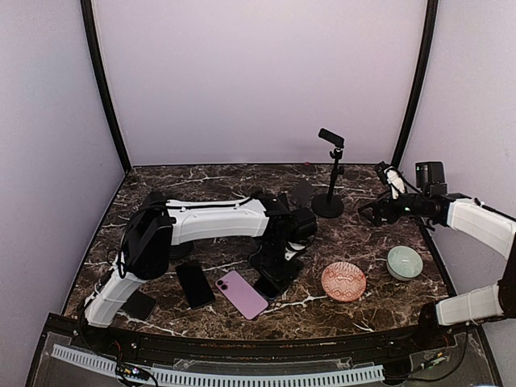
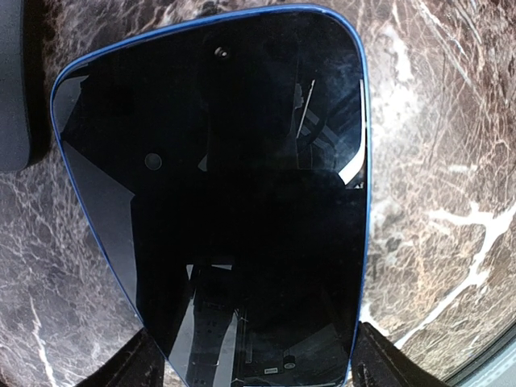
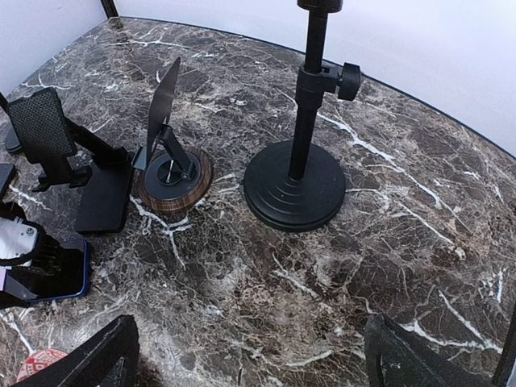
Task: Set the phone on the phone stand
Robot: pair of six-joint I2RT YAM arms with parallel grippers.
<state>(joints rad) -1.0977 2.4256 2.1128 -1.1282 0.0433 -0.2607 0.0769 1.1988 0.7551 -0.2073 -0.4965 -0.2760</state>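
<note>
Phone (image 2: 218,201), dark glass up and rimmed in blue, lies flat under the left gripper (image 2: 254,367), with its near end between the two fingers (image 2: 133,367). From above it shows only as a dark slab under the left arm's wrist, near the middle of the table (image 1: 371,238). The folding stand (image 3: 56,153) is just beyond it, the round stand (image 3: 172,173) beside that, and the pole stand (image 3: 294,185) farther right, well apart from the phone.

The table is dark brown marble with white veins. Pale lilac walls close it in on three sides, with black poles in the back corners. A black phone (image 1: 195,284) and a purple phone (image 1: 240,293) lie left of the gripper. A pink plate (image 1: 343,280) and a green bowl (image 1: 404,262) sit to the right.

The left gripper's jaws straddle the phone across its width, one fingertip hard against each long edge. I cannot tell whether they pinch it or only flank it. The right gripper (image 3: 254,367) hangs over bare marble at the right side, jaws spread wide, holding and touching nothing.
</note>
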